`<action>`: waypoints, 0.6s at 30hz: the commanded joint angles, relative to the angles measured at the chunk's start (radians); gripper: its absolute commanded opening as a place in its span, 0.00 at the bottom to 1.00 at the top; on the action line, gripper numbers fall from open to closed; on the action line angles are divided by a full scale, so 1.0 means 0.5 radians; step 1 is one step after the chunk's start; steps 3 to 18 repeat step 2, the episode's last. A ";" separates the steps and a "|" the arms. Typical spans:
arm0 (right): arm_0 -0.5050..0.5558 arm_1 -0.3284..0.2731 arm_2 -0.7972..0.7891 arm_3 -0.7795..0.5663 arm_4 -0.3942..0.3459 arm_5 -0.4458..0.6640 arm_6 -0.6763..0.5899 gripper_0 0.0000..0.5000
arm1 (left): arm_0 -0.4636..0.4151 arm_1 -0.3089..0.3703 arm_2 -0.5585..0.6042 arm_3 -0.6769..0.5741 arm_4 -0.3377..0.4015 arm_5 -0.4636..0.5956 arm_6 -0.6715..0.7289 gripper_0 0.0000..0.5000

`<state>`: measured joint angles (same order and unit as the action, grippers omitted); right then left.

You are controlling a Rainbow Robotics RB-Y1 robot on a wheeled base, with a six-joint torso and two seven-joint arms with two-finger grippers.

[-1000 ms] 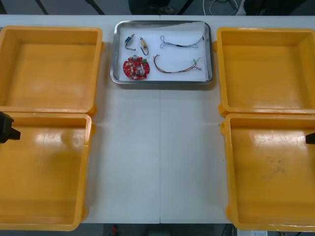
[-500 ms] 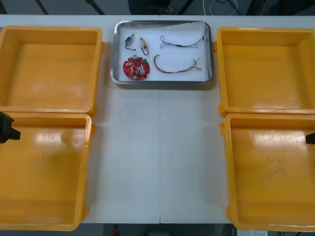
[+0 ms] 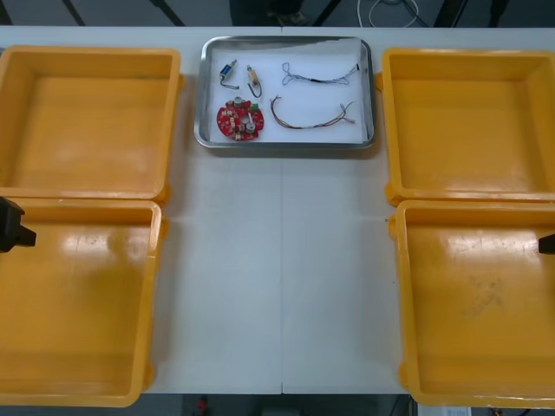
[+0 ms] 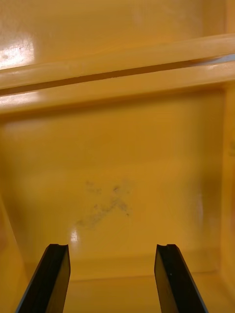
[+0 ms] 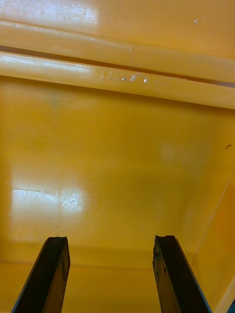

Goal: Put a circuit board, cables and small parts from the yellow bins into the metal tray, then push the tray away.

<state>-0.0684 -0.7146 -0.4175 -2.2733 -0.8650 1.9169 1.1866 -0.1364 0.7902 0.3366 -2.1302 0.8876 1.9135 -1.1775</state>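
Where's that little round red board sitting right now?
In the front view, the round red circuit board lies at the near left of the metal tray, close to two small metal parts.

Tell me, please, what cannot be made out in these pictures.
Left gripper, front view: cut off by the left edge.
Right gripper, front view: cut off by the right edge.
Small metal parts in the metal tray, front view: too small to tell their kind.
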 commanded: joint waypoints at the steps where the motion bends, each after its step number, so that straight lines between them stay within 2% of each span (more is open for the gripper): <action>1: -0.001 -0.074 0.016 -0.055 -0.016 0.006 -0.008 1.00 | 0.033 0.073 0.051 -0.056 0.013 0.013 -0.213 1.00; 18: -0.001 -0.074 0.016 -0.055 -0.016 0.006 -0.008 1.00 | 0.033 0.073 0.051 -0.056 0.013 0.013 -0.213 1.00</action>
